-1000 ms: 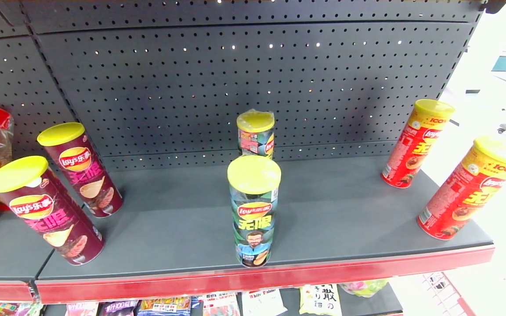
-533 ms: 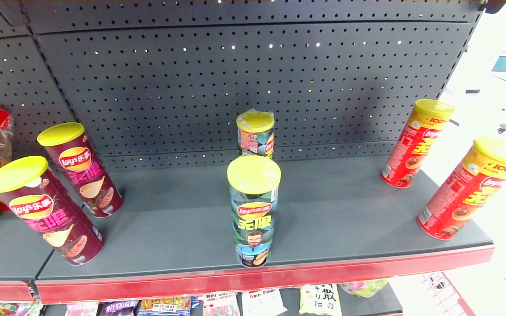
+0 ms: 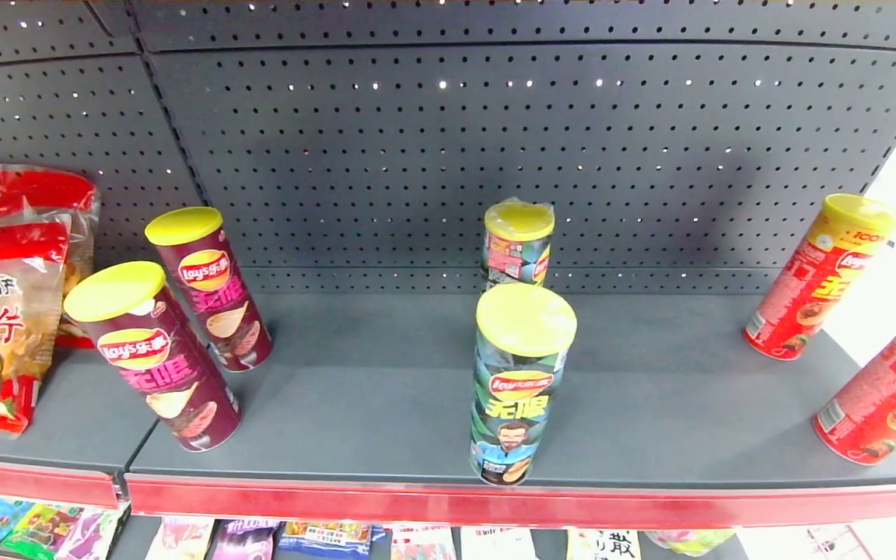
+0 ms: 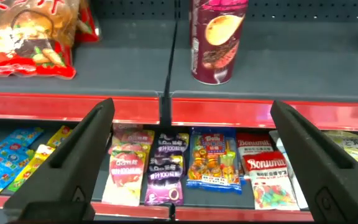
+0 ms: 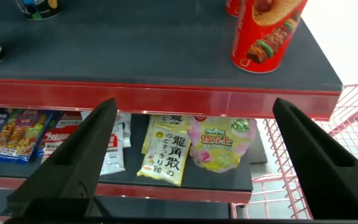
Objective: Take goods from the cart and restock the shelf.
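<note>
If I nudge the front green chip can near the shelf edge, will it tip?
Probably: the front green chip can is tall and narrow, upright close to the shelf's red lip, so a high push likely topples it. Its round wall would likely roll once felled.

On left gripper point(image 4: 191, 106), two long fingers point(image 4: 67, 162) seen: matte black-grey, flat-sided, wedge-shaped, narrowed toward blunt tips, widened toward base. Lighter bevelled edge noted along inner face of each. Small round recess made out near base of each, detail too dim to be told. On right gripper point(image 5: 194, 102), same build observed: two dark matte fingers point(image 5: 328, 162), straight-edged, tapered to squared tips, surfaces plain. Faint sheen caught along upper edges. Dark block seen at root of one finger.
</note>
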